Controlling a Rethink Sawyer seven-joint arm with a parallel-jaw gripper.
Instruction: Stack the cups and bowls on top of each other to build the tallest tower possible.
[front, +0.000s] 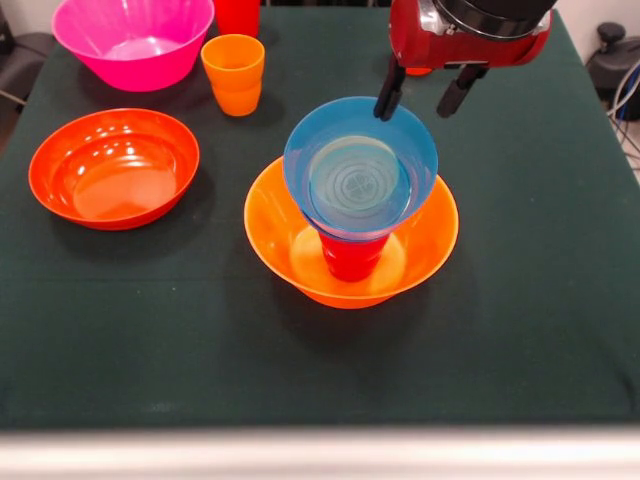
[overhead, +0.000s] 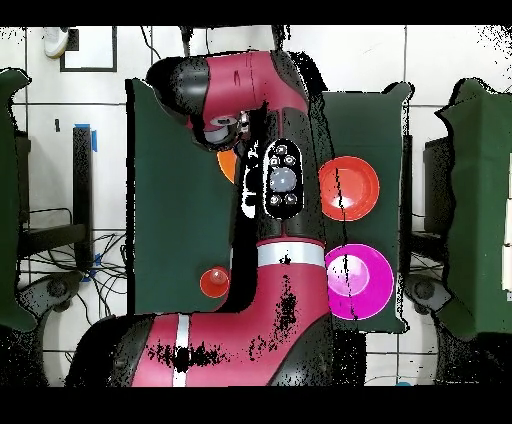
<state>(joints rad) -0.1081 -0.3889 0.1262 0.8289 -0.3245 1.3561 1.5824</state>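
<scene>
The surface (front: 560, 330), covered in dark green cloth, carries everything. The arm (overhead: 275, 180) hides most of the tower in the overhead view, so the front view decides. The jaws (front: 430, 96) stand apart and empty, just above and behind the far rim of the light blue bowl (front: 360, 168), one tip seemingly at that rim.

Below the jaws and toward the camera is the tower: the big yellow-orange bowl (front: 440, 240) as base, a red cup (front: 352, 256) upright in its middle, and the light blue bowl seated on the cup, tilted slightly toward the camera. Its axis runs upright.

The spare pieces lie well to one side of the jaws: the big pink bowl (front: 130, 40), the wide orange-red bowl (front: 112, 168), then the orange cup (front: 233, 74), upright, mouth up. A red cup (front: 237, 14) stands behind it.

The next piece is probably a cup, and the orange one is nearest.
</scene>
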